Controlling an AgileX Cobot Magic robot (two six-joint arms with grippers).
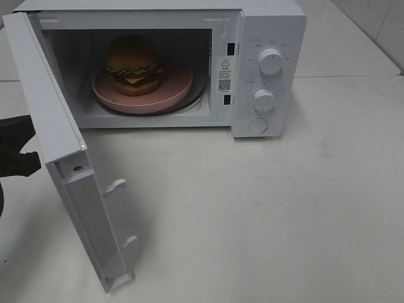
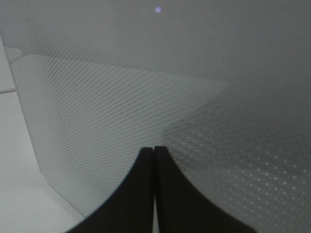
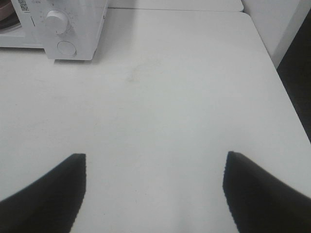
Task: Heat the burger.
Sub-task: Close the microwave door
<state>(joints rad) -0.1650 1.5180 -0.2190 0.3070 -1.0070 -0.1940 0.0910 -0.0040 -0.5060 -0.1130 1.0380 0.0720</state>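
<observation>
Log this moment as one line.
burger on pink plate inside microwave | door open | left hand shut, by door | right hand open, empty

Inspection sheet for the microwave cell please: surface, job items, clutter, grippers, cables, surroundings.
Surface: white table, bare in front of the microwave.
Job's things: burger on pink plate inside the microwave; door open.
Clutter: nothing seen.
Grippers: left gripper shut, close against the door's outer face, contact unclear; right gripper open over bare table, holding nothing.
Cables: nothing seen.
Surroundings: pale tiled wall behind the table.
</observation>
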